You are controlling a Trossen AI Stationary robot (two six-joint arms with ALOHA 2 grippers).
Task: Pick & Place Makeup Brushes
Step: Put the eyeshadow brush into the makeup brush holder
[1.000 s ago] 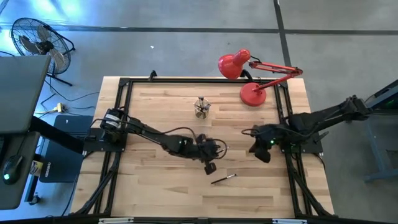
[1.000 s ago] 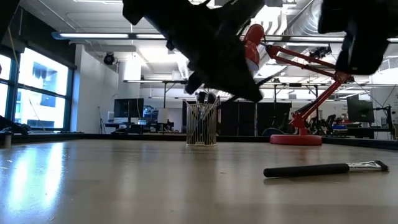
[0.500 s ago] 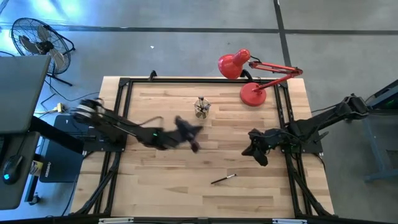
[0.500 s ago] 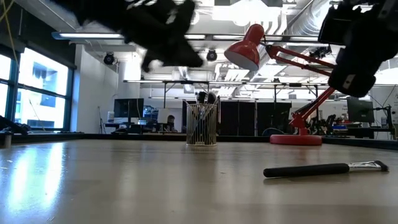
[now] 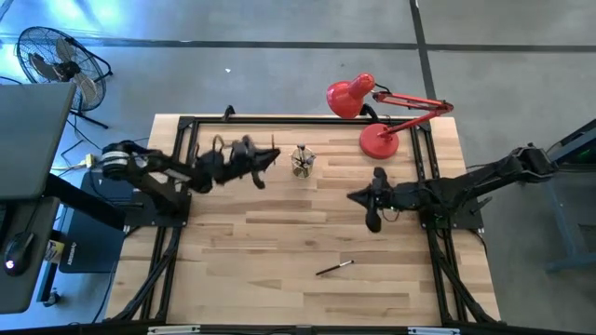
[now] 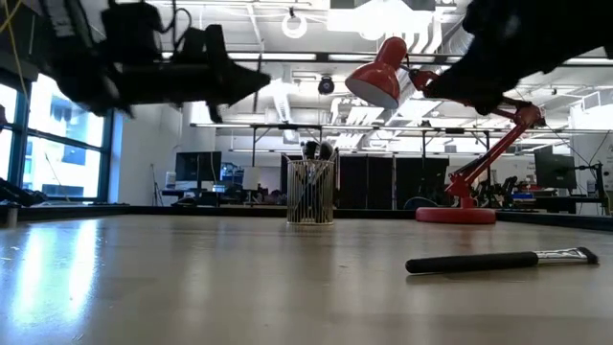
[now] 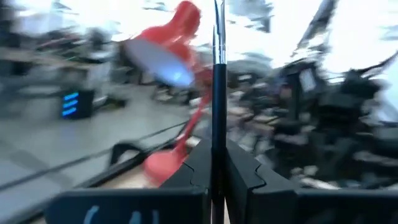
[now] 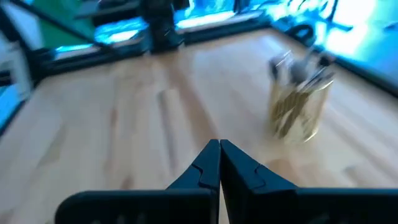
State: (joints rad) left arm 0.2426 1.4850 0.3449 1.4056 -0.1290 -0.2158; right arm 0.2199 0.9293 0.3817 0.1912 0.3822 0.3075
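Observation:
One makeup brush (image 5: 334, 268), a thin dark stick with a silver ferrule, lies flat on the table's near middle and shows in the low view as brush (image 6: 498, 260). A small clear cup (image 5: 301, 160) stands near the far edge with several brushes upright in it; cup (image 6: 311, 192), cup (image 8: 298, 106). My left gripper (image 5: 265, 158) hovers just left of the cup, shut on another brush (image 7: 218, 68). My right gripper (image 5: 368, 200) is shut with nothing in it, raised over the table right of centre and pointing toward the cup; right gripper (image 8: 219, 152). My left gripper (image 7: 214, 162) pinches a dark brush handle (image 7: 219, 134) between its two fingers. The fingers lie across the brush, and it sticks out above and below the fingertips. The brush is lifted clear of the table, about upright, ferrule end up.
A red desk lamp (image 5: 377, 140) stands on its round base at the far right of the table, with its head (image 5: 349, 98) reaching left beyond the far edge. A black frame (image 5: 186, 126) borders the table. Bare wood lies between the cup and the lying brush.
My left gripper has swung from low over the table's near middle, beside the lying brush, up and toward the far-left, ending just left of the cup and levelled out. My right gripper has moved toward the far edge and left. The brush on the table has stayed put.

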